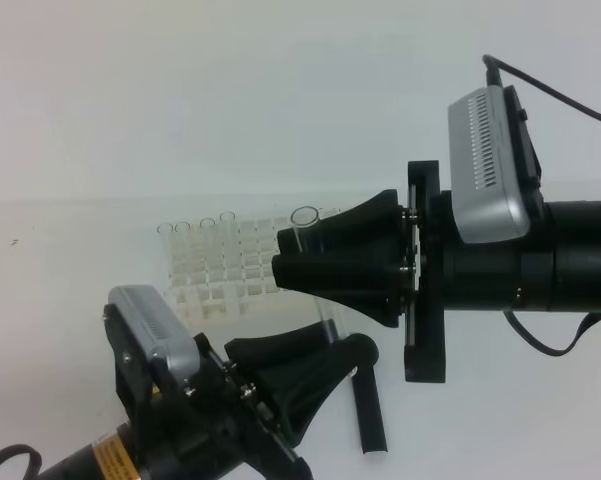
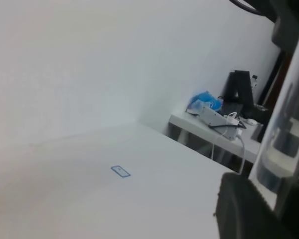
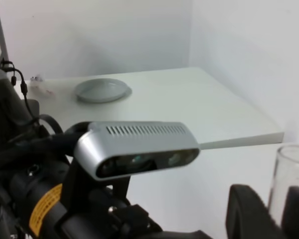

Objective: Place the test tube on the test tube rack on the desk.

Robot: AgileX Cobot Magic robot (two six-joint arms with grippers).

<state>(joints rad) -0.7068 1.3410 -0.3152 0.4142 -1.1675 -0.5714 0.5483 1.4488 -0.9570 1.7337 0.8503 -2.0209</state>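
Observation:
A clear glass test tube (image 1: 306,222) stands upright above the desk (image 1: 500,430), held at both ends. My right gripper (image 1: 284,258) reaches in from the right and is shut on the tube just under its rim. Lower down, my left gripper (image 1: 332,345) comes from the bottom left and is shut on the tube's lower part. The tube (image 2: 283,134) shows beside a left finger (image 2: 239,211), and the tube (image 3: 291,174) also stands between the right fingers (image 3: 246,209). The white test tube rack (image 1: 220,270) sits on the desk behind the grippers, with several tubes (image 1: 183,230) in its back row.
In the right wrist view, the left arm's silver camera (image 3: 139,147) fills the foreground, with a grey round dish (image 3: 102,90) on a table behind. A side table with clutter (image 2: 214,114) shows in the left wrist view.

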